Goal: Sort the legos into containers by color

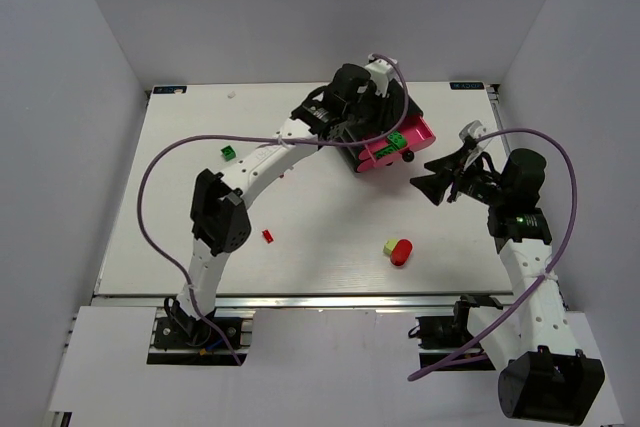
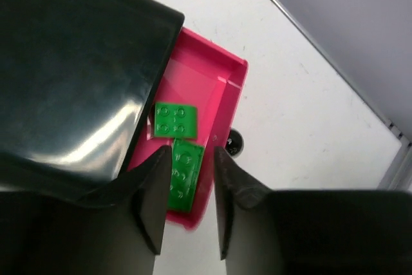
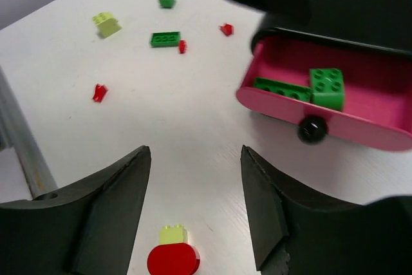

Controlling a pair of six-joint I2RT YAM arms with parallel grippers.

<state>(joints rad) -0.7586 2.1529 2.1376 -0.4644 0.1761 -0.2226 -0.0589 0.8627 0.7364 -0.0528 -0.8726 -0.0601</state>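
The glossy black cabinet stands at the back with one pink drawer pulled open, its dark knob facing front. Two green legos lie in the drawer. My left gripper is open and empty just above the drawer's front corner. My right gripper is open and empty above the table, in front of the drawer. A red rounded lego and a yellow-green lego lie together below it.
Loose legos lie on the table's left half: a green one, a red one. The right wrist view shows more: yellow-green, green, red. The left arm reaches across the table's middle. Grey walls enclose the table.
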